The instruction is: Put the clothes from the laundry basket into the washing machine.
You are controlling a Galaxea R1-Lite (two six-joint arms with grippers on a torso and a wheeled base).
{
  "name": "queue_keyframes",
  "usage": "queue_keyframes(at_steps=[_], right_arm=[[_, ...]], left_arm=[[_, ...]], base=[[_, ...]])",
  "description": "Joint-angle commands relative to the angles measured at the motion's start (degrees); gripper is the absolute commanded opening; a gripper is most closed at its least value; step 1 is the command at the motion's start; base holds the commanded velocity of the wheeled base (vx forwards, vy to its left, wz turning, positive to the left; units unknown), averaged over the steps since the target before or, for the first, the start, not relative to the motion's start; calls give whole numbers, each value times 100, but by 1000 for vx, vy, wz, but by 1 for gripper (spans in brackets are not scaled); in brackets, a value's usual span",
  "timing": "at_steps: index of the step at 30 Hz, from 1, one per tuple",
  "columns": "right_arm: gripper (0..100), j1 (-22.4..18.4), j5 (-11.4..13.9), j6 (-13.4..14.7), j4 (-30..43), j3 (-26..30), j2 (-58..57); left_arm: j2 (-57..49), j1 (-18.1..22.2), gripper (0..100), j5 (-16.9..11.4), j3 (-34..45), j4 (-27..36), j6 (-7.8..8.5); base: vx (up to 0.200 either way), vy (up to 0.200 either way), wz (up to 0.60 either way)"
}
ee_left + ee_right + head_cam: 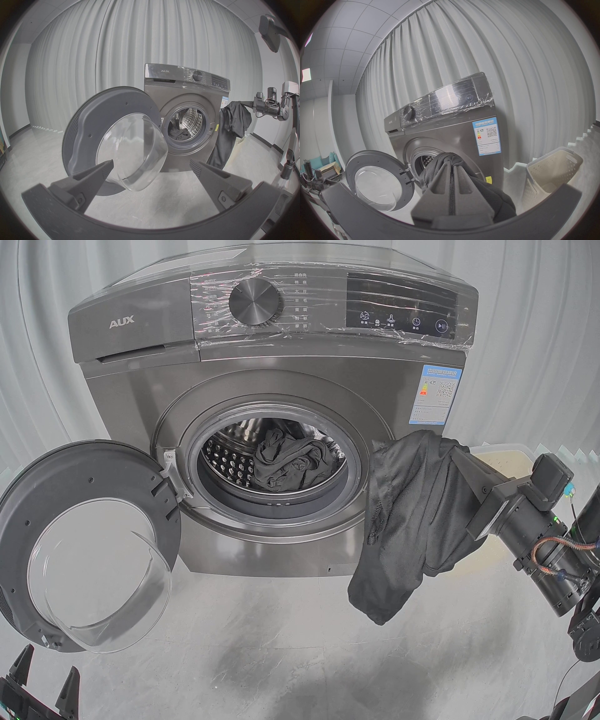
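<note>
Dark garment (412, 515), pinched by the right end effector (452, 167), hangs beside the washing machine (125, 396) opening.

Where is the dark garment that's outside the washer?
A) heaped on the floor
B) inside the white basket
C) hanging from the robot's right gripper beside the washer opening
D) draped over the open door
C: the dark grey cloth garment hangs from the shut right gripper, next to the grey metal washing machine's round opening.

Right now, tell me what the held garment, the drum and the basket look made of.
The garment: dark, matte fabric; hangs in soft folds. The drum: shiny metal, probably steel; reflective, perforated. The basket: cream plastic, it seems; rigid perforated walls.
</note>
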Motion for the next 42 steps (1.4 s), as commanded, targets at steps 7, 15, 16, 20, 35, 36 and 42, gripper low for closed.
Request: queue_keyframes(at_steps=[7,15,16,20,35,36,42], right_arm=[[0,3,-8,52,-15,66,129],[0,108,220,87,91,-40,137],[0,143,247,87,64,-40,146],[0,267,238,96,64,-84,225],[0,636,203,131,-15,-224,665],[0,636,203,139,-15,-233,673],[0,688,194,175,-15,-295,700]], left_arm=[[-99,10,100,2,84,-1,9],[-99,19,100,-42,101,-9,264],[-99,19,100,-51,101,-9,282],[-99,19,100,-60,101,-9,273],[-99,19,100,-403,101,-45,563],[-99,19,100,-403,101,-45,563],[-99,19,100,-403,101,-53,554]], base=[[0,200,0],[0,75,0],[0,0,0],[0,0,0],[0,0,0],[0,0,0],[0,0,0]])
